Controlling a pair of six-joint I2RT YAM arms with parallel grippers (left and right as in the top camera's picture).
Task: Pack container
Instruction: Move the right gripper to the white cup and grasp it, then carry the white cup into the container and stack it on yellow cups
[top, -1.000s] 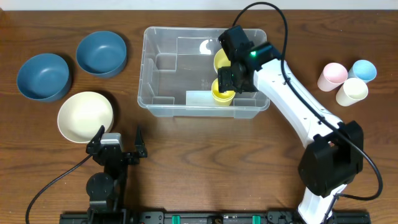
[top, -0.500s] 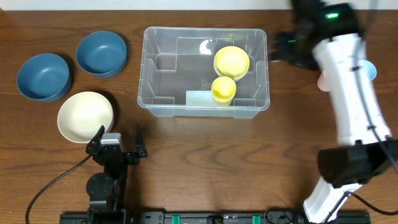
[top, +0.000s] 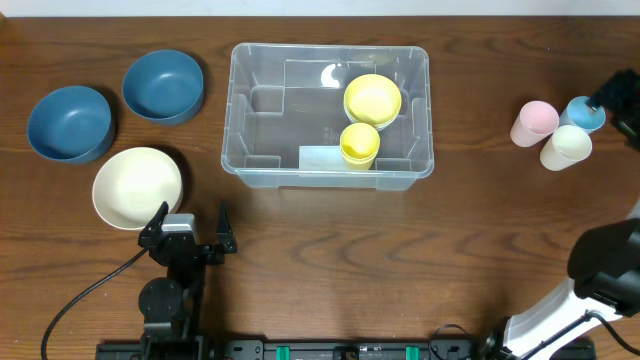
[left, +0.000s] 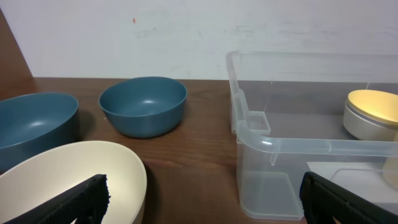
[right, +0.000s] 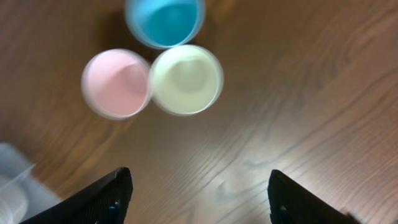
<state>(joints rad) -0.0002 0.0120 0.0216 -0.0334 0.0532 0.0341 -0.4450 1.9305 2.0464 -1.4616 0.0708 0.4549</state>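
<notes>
Finding one: the container (top: 229, 110) sits at the middle of the surface (top: 480, 230), towards the far side, upright and uncovered. Inside it, at the right end, lie a yellow bowl (top: 372, 99) and, just on its near side, a yellow cup (top: 359, 144). The left part of the tub is bare.

Finding two: my right hand (right: 202, 186) hangs over the far right of the surface, fingers spread and holding nothing. Below it stand a pink cup (right: 116, 83), a cream cup (right: 186, 79) and a blue cup (right: 165, 20), packed so tightly that their rims touch or very nearly touch.

Finding three: my left hand (top: 190, 222) rests at the near edge, fully released and empty, just beside a cream bowl (top: 137, 187). Two blue bowls (top: 69, 122) lie further back.

Assessment: the step in hand appears to be fetching one of the cups. No gap between them looks wide enough for a finger. I would therefore come down on an outer cup, the cream or the pink, with one finger inside the mouth and the other on its free outer wall. I would centre before closing, since the wrist view is blurred. A skewed descent risks toppling the neighbours.
</notes>
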